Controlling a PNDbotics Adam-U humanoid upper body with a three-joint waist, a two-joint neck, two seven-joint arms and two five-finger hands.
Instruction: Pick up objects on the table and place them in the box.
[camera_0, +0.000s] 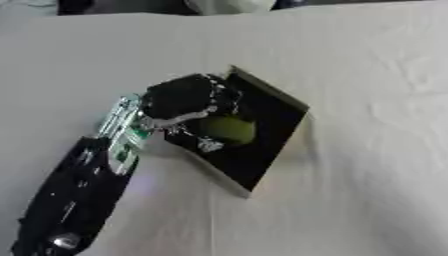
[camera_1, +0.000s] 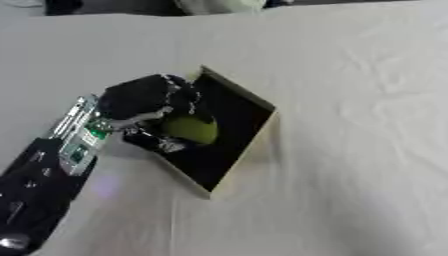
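- A worktop covered in a creased off-white cloth (camera_0: 367, 75) fills both views.
- A shallow square box with a black inside and pale thin walls (camera_0: 271, 135) lies askew on the cloth, one corner pointing to the far side.
- The robot's black left arm, with a green circuit board showing at the wrist, comes in from the lower left corner; the left eye view shows more of its length, down to a silver joint near the bottom edge.
- The left hand (camera_0: 184, 100) hangs over the far-left wall of the box, fingers curled round the object.
- A round yellow-green ball-like object (camera_1: 191, 129) sits in the hand's fingers, over the box's black inside; the right eye view shows more of its surface.
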